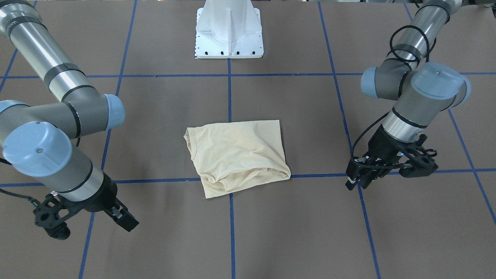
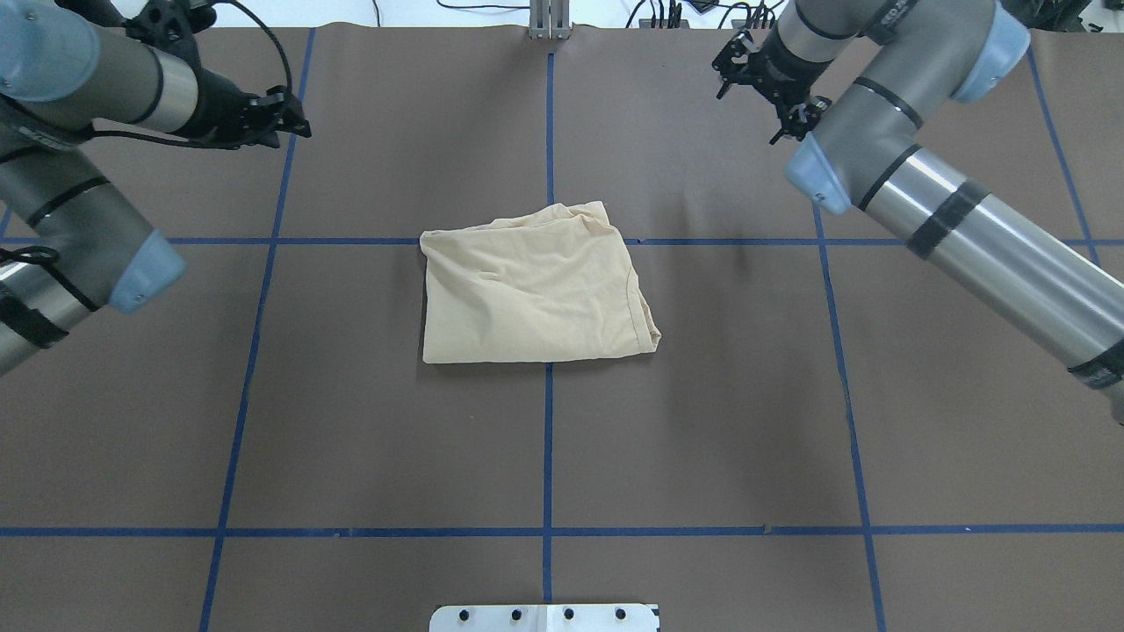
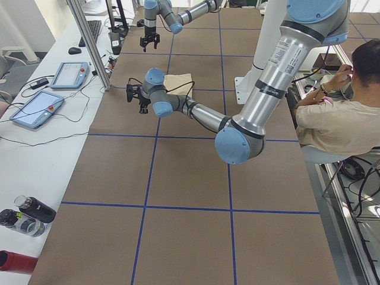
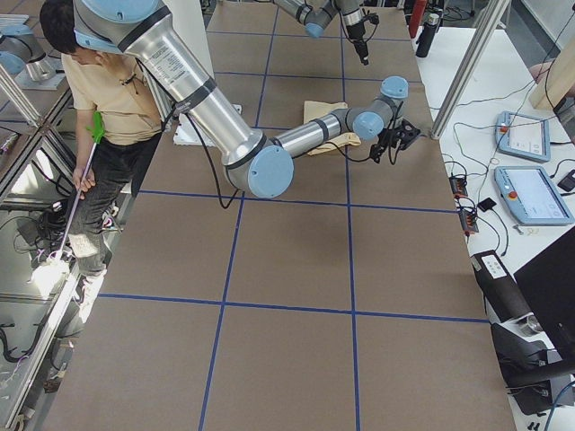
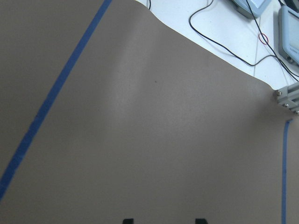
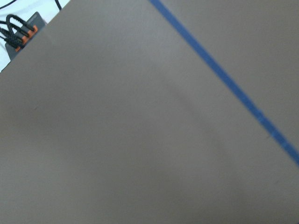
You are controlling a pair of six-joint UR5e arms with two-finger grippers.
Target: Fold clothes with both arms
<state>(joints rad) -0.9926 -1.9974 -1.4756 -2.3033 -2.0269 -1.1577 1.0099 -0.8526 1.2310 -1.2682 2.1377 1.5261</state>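
Note:
The pale cream-yellow T-shirt (image 1: 238, 155) lies folded into a rough rectangle at the middle of the table (image 2: 527, 294), its print hidden. My left gripper (image 1: 358, 185) hovers well off to one side of it, near the table's far edge in the overhead view (image 2: 294, 118). Its two fingertips (image 5: 128, 220) show apart in the left wrist view, open and empty. My right gripper (image 1: 130, 223) hangs on the shirt's other side (image 2: 746, 96), looks open and holds nothing. The right wrist view shows mostly brown table.
The white pedestal base (image 1: 228, 35) stands at the robot's edge of the table. Blue tape lines (image 2: 549, 439) grid the brown surface. A seated person is beside the table. Tablets (image 3: 35, 107), cables and bottles (image 3: 29, 214) lie on the white side bench.

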